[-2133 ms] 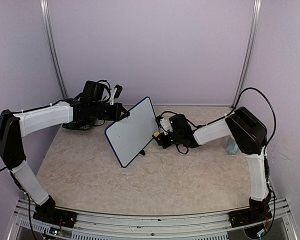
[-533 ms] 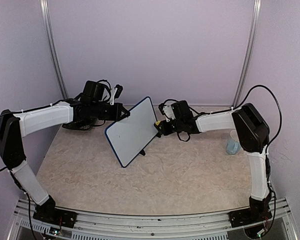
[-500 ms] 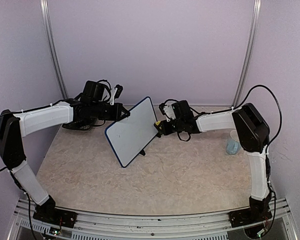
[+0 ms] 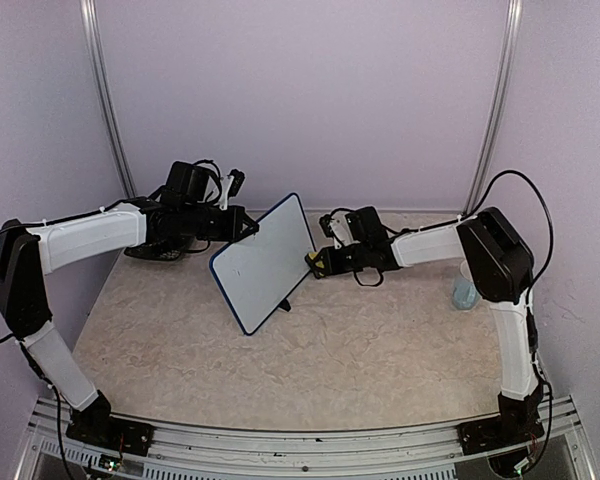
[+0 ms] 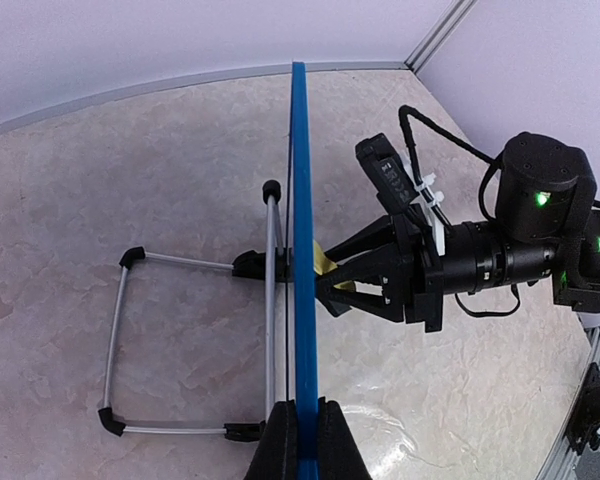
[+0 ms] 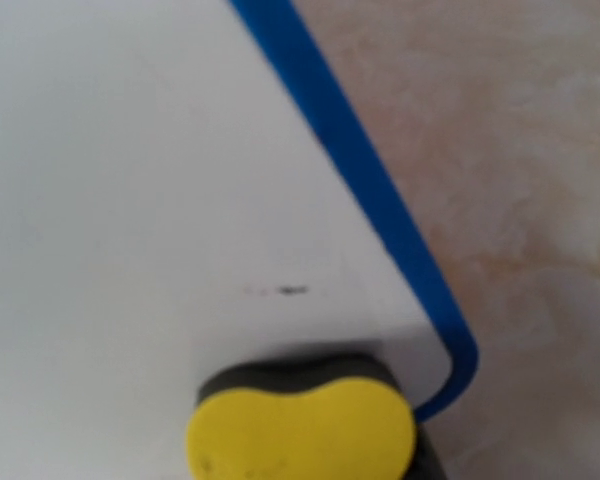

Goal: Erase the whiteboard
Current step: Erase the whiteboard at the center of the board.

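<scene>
Wiping stroke at the board's corner. Right gripper (image 4: 318,262), closed on a yellow sponge (image 6: 300,435), should press flat and sweep up over the faint dark mark (image 6: 285,291) just above it (short strokes, steady pressure). Whiteboard (image 4: 263,262) stands tilted on the table (image 4: 330,370), its blue frame pinched by the left gripper (image 5: 300,430). The sponge touches its white face beside the rounded frame corner.
</scene>
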`<state>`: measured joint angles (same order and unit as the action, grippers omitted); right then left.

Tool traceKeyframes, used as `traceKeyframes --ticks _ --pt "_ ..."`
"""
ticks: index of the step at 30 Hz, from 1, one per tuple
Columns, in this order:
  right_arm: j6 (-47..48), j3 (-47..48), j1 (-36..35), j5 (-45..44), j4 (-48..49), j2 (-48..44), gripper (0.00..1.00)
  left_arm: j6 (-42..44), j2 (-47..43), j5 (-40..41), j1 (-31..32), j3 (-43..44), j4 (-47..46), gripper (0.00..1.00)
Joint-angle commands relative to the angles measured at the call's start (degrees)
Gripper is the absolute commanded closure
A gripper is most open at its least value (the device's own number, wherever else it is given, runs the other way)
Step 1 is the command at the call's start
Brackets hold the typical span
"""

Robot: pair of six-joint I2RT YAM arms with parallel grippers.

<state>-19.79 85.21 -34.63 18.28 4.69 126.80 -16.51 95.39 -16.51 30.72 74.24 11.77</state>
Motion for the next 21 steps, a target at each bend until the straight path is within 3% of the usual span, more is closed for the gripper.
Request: traceKeyframes --ticks 1,11,21 --pt "-2.42 -2.29 -0.86 5.29 2.01 2.8 1.0 0.67 1.01 -5.81 1.97 -0.85 5.9 1.0" --pt "-1.82 -5.64 -3.0 10.44 3.49 0.93 1.0 0.65 0.8 -5.81 1.91 -0.86 5.93 1.0" --pt "-2.26 -10.9 0.63 5.63 5.04 -6.62 1.0 0.75 0.61 -5.75 1.89 -0.92 5.9 1.0"
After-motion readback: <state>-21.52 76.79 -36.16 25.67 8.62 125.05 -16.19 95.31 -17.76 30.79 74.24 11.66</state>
